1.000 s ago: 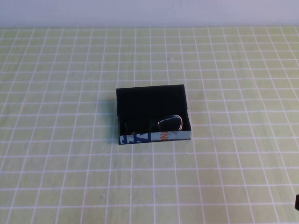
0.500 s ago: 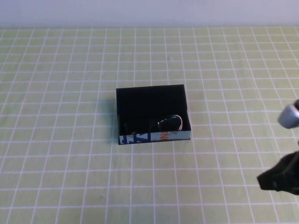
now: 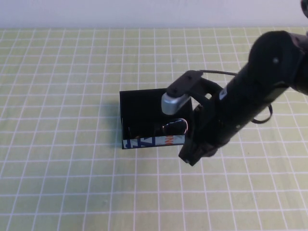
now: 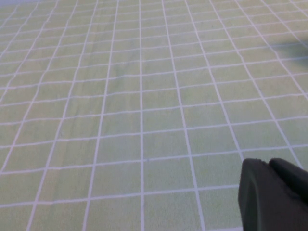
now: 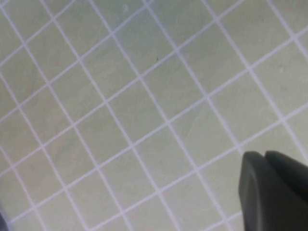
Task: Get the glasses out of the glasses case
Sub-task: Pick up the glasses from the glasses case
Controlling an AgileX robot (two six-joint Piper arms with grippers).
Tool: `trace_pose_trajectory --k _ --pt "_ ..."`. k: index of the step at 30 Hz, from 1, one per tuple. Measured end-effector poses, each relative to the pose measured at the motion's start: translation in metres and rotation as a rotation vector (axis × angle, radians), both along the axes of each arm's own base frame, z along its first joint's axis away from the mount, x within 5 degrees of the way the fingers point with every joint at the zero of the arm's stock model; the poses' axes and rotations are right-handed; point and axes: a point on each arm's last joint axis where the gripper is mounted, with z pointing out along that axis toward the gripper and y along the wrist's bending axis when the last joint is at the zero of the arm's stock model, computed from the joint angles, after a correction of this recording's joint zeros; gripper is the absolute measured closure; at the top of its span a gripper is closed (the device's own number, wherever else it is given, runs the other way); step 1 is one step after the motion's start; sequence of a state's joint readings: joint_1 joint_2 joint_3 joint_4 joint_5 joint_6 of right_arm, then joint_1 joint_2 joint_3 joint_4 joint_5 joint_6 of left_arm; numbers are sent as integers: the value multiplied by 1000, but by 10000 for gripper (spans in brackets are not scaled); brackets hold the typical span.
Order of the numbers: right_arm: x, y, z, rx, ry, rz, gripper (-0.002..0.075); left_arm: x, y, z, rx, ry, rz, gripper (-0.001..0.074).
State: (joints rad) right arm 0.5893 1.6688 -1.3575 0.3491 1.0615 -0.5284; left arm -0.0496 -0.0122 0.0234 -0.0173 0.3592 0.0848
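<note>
The glasses case (image 3: 144, 142) is a shallow black open box at the middle of the table, with its white, blue and orange strip on the near side. The black glasses (image 3: 175, 127) lie inside at the near right, with one greyish lens showing. My right arm reaches in from the upper right across the case's right side. My right gripper (image 3: 191, 155) hangs just past the case's near right corner, its fingers together and empty. In the right wrist view the right gripper (image 5: 264, 156) is over bare cloth. My left gripper (image 4: 268, 163) is shut and empty over bare cloth, outside the high view.
A green tablecloth with a white grid (image 3: 72, 183) covers the whole table. A pale wall edge (image 3: 144, 12) runs along the far side. The right arm's silver wrist camera (image 3: 173, 103) sits above the case's right half.
My right arm has swung in from the lower right edge and now reaches over the case's right side. The case and the glasses have not moved.
</note>
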Motion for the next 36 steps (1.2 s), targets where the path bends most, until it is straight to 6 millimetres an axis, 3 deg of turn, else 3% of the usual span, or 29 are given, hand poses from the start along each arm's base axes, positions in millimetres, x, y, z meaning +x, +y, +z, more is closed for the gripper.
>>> trace_pose_trajectory --k 9,13,21,24,36 --pt "45 31 11 -66 -203 423 743 0 0 0 0 0 0 739" --pt "63 44 7 -88 -268 514 718 0 0 0 0 0 0 739" --pt "93 60 -12 -148 -333 588 463 0 0 0 0 0 0 739" --pt "100 63 -20 -171 -334 599 417 0 0 0 0 0 0 739" --pt "113 70 -45 -194 -357 638 445 0 0 0 0 0 0 739"
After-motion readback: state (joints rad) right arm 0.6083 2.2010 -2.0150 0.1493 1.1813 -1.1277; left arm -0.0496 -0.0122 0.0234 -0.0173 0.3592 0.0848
